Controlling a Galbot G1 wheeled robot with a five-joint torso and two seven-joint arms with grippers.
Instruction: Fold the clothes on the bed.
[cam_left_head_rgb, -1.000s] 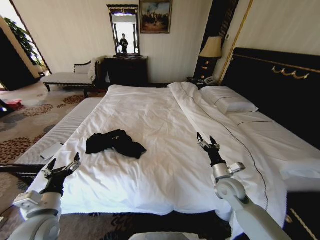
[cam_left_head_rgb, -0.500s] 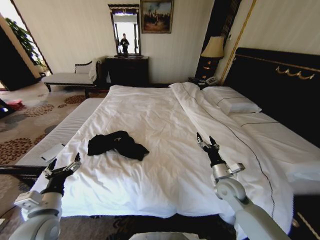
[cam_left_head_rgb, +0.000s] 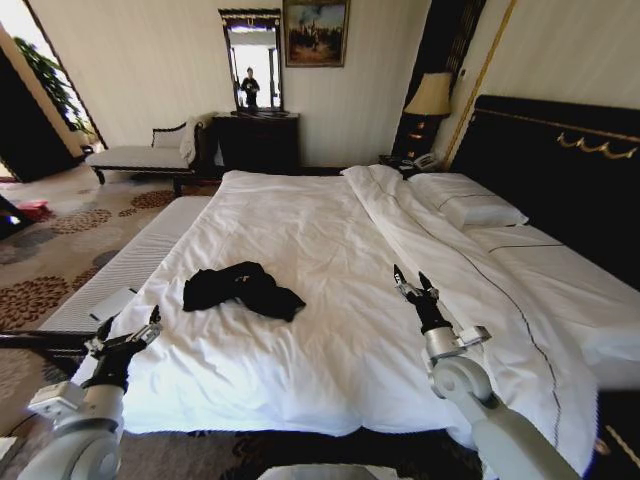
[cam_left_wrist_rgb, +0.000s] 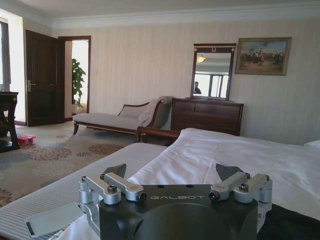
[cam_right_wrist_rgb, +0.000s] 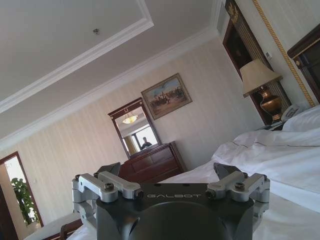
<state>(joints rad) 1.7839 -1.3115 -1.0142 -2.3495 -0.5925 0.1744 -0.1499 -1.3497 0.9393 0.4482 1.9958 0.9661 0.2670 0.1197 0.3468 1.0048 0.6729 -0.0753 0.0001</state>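
You have the black soft-fabric T-shirt (cam_left_head_rgb: 243, 289) lying crumpled in a loose heap on the white duvet of the large double bed (cam_left_head_rgb: 330, 250), left of centre in the head view and toward the near edge of the mattress. The bed, with its white pillows and tall dark headboard trimmed in gold, fills the middle and right of that frame. Your left tool (cam_left_head_rgb: 125, 339) stands in the lower left of the head view, raised over the near left corner of the bed, its fingers spread apart and empty; in the left wrist view the same left tool (cam_left_wrist_rgb: 172, 172) shows its two dark fingertips parted, with nothing between them. Your right tool (cam_left_head_rgb: 415, 287) stands right of centre in the head view, pointing up above the duvet, also spread wide and holding nothing; the right wrist view of it (cam_right_wrist_rgb: 168, 170) shows the same gap. Both tools are well apart from the T-shirt, which lies between them and farther up the bed, nearer the left one.
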